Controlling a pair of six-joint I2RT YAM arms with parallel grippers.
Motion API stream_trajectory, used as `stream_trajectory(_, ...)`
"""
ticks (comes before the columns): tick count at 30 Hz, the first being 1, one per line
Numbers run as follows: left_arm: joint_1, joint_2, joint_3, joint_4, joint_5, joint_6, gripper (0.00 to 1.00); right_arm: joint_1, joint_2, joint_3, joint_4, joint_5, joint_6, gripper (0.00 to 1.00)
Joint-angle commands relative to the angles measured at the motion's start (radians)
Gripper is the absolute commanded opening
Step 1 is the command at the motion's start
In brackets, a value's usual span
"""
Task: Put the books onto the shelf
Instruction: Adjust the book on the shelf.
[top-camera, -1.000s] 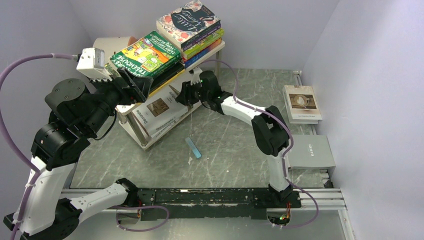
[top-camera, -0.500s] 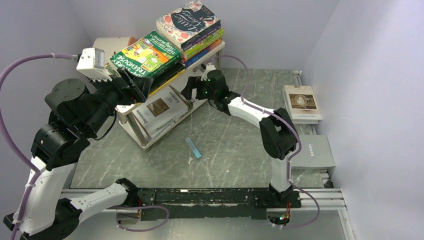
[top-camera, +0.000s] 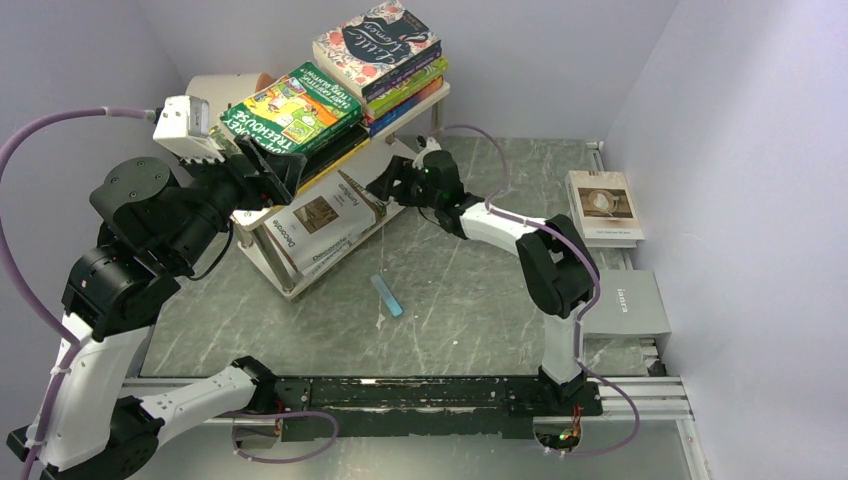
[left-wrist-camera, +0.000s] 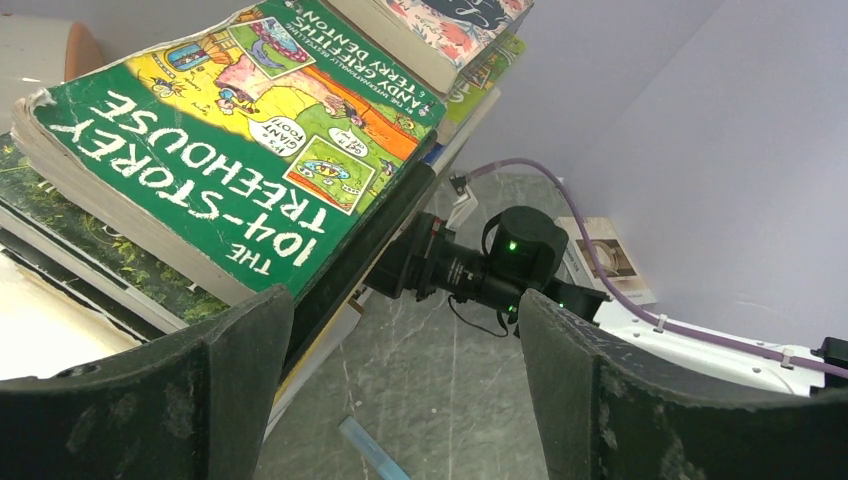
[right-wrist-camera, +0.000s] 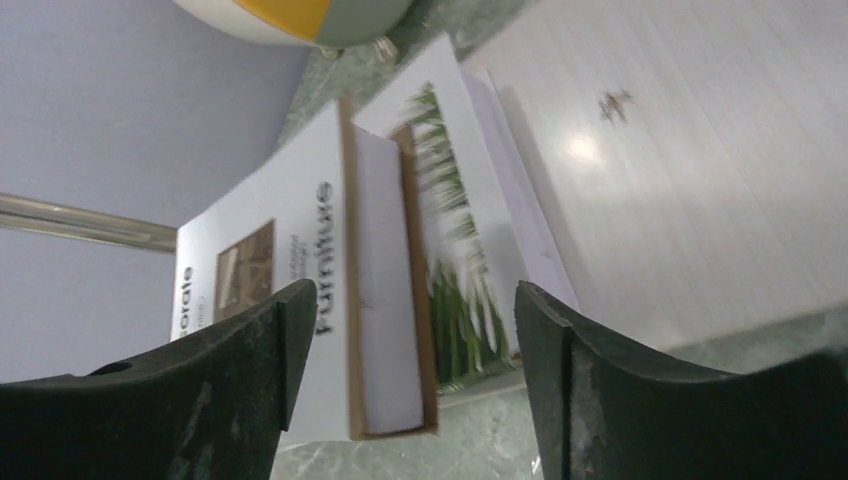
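Table (top-camera: 470, 290): green-grey marbled top, walled on three sides.

Shelf (top-camera: 285, 285): far left, set at a slant. The top tier carries two flat stacks, with the Treehouse book (top-camera: 290, 108) on top of the left one and Little Women (top-camera: 378, 45) on top of the right. The lower tier holds the white Furniture book (top-camera: 320, 225), its right corner poking out.

Left arm (top-camera: 95, 290): rises from the near-left base and folds at the elbow, wrist level with the top tier. Left gripper (left-wrist-camera: 400, 380): fingers wide apart, nothing between them, just beside the near corner of the Treehouse book.

Right arm (top-camera: 550, 265): upright from its base, forearm stretched low to the far left. Right gripper (right-wrist-camera: 400, 400): fingers apart, holding nothing, facing the Furniture book's edge.

Off the shelf, by the right wall: pale book (top-camera: 603, 205) and, nearer, grey book (top-camera: 625, 305).

Blue bar (top-camera: 386, 296): mid-table, near the shelf.
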Motion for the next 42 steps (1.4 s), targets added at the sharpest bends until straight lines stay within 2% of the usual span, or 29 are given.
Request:
stream_trajectory(1,0.004,-0.003,0.004,-0.006,-0.004,0.013,0.87,-0.002,-0.038,-0.088,0.112,0.093,0.104,0.73)
stream_trajectory(5,0.004,0.001,0.000,-0.004,0.004,0.012,0.87,-0.002,-0.028,-0.094,0.098,0.136,0.144,0.68)
stream_trajectory(13,0.004,-0.002,0.000,-0.006,-0.003,0.013,0.87,-0.002,0.066,0.014,0.048,0.100,0.121,0.71)
stream_trajectory(17,0.004,-0.006,-0.003,-0.008,-0.009,0.013,0.87,0.003,0.078,0.022,0.026,0.094,0.125,0.70)
stream_trajectory(22,0.004,-0.006,-0.006,-0.008,-0.006,0.015,0.87,0.016,0.086,0.030,-0.018,0.097,0.111,0.74)
stream_trajectory(37,0.004,-0.015,-0.017,-0.003,-0.006,0.012,0.87,0.021,-0.004,-0.099,0.049,0.006,0.207,0.71)
stream_trajectory(42,0.004,-0.015,-0.013,-0.005,-0.008,0.012,0.87,0.022,-0.043,-0.121,0.034,0.027,0.193,0.71)
